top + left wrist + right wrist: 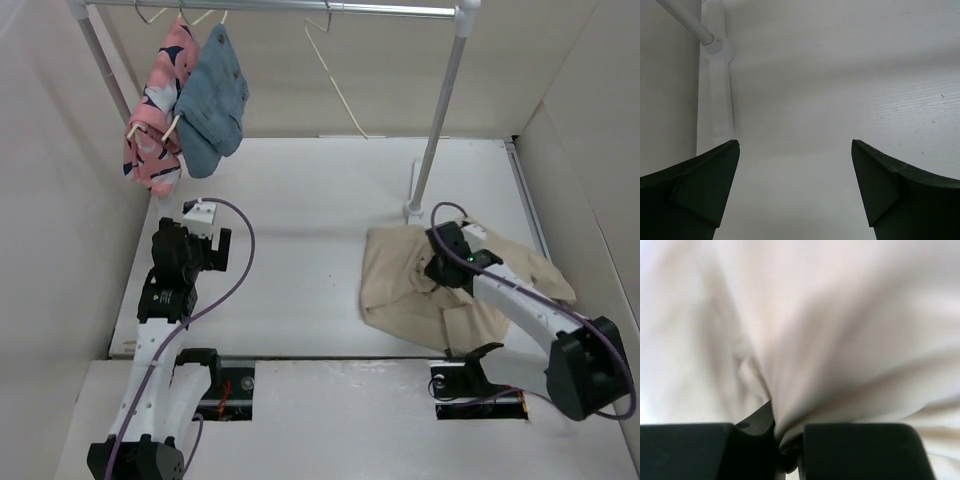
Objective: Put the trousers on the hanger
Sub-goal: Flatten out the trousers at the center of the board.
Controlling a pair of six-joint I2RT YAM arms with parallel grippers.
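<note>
The beige trousers [395, 290] lay crumpled in a soft, wrinkled heap close to the right edge of the bench [300, 200], nearer its front. The thin cream hanger [341, 90] hung bare and tilted above the far edge.

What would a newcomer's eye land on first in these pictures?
The beige trousers lie crumpled on the table at right, the right gripper shut on a fold. On the back rail, a pink garment and a blue garment hang left; the bare hanger hangs mid-rail.
</note>
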